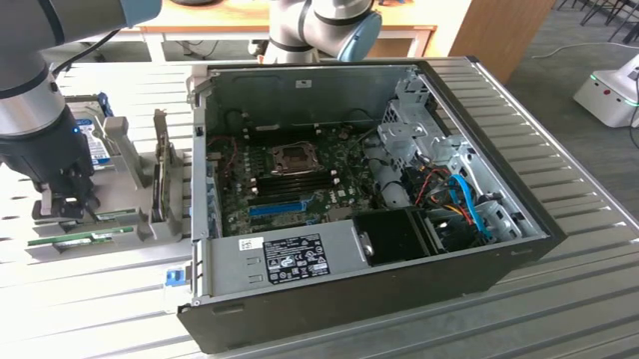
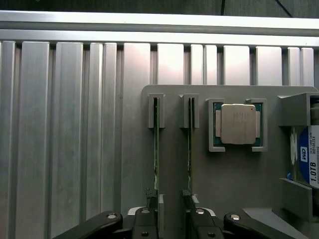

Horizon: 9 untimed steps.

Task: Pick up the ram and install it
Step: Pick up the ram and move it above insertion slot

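1. Gripper (image 1: 62, 209) (image 2: 173, 201): fingers spread, nothing between them. It hangs low over the holder, at one end of the two rams.
2. Ram (image 1: 80, 238) (image 2: 156, 144): thin green stick, on edge in the holder's outermost slot, next to bare table. One fingertip (image 2: 152, 206) sits at its end; contact cannot be told. It is not in the case.
3. Second ram (image 2: 190, 144): same kind, on edge in the neighbouring slot, parallel to the first. The other fingertip sits at its end.
4. Holder (image 1: 120, 138) (image 2: 229, 179): grey slotted block, on the exterior view's left of the case.
5. CPU (image 2: 238, 124): flat in a square recess just beside the second ram.
6. Hard drive (image 1: 97, 149) (image 2: 304, 154): blue label, held in the holder beyond the CPU.
7. Case (image 1: 299, 90): side open, motherboard (image 1: 299, 183) exposed, blue slot (image 1: 277, 208) on the board.
8. Table (image 1: 559, 314) (image 2: 65, 124): ribbed metal, bearing holder and case.
9. Second arm (image 1: 319, 30): behind the case, well apart from the holder.
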Available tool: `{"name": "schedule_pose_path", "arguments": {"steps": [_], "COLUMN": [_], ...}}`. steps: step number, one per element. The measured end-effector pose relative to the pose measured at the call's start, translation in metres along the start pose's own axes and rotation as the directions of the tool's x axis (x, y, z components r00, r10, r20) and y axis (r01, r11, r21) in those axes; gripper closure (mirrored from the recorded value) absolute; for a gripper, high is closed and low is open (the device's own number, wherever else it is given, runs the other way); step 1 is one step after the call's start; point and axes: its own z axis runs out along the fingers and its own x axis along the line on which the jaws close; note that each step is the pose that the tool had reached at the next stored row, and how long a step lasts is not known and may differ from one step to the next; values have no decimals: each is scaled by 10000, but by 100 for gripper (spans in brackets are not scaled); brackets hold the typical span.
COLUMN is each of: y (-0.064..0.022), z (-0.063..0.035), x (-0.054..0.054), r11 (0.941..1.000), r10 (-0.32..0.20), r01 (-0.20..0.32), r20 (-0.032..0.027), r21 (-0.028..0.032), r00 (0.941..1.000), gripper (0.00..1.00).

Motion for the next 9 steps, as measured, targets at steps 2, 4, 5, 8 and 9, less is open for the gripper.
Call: {"name": "schedule_pose_path", "arguments": {"steps": [2,4,5,8,9], "y": [-1,-1,-1,0,-1], "z": [-1,-1,0,-1,-1], "x": [5,15,21,34,38], "r11": [10000,10000,10000,10000,10000], "r10": [0,-1,0,1,0], "r01": [0,1,0,-1,0], "r20": [-1,0,0,-1,0], "r21": [-1,0,0,-1,0], "r00": [10000,10000,10000,10000,10000], "gripper": [69,69,69,69,69]}}
